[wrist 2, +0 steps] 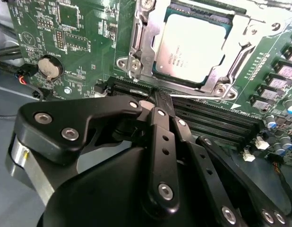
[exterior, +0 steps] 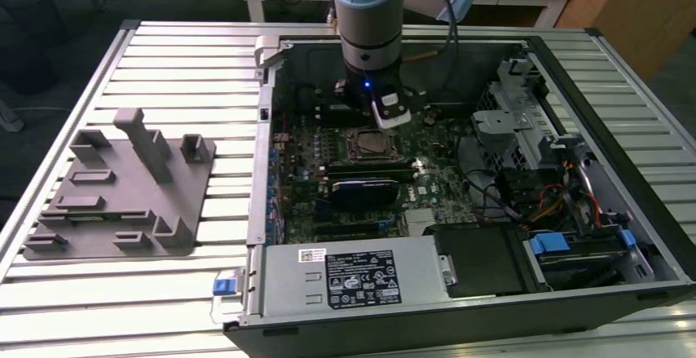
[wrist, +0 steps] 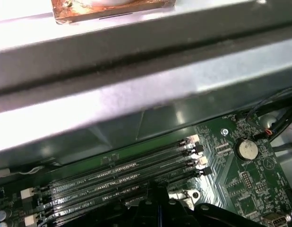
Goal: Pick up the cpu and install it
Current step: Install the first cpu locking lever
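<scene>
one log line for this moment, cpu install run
cpu: seated in motherboard socket | gripper: shut, empty, over memory slots beside socket | grey fixture block: on table outside case

Gripper [wrist 2: 158,101] fingertips visible past its own linkage, cpu [wrist 2: 191,47] beyond it, far edge in frame

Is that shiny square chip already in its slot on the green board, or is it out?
In. The cpu lies flat inside the metal socket frame, with the gripper empty beside it.
</scene>
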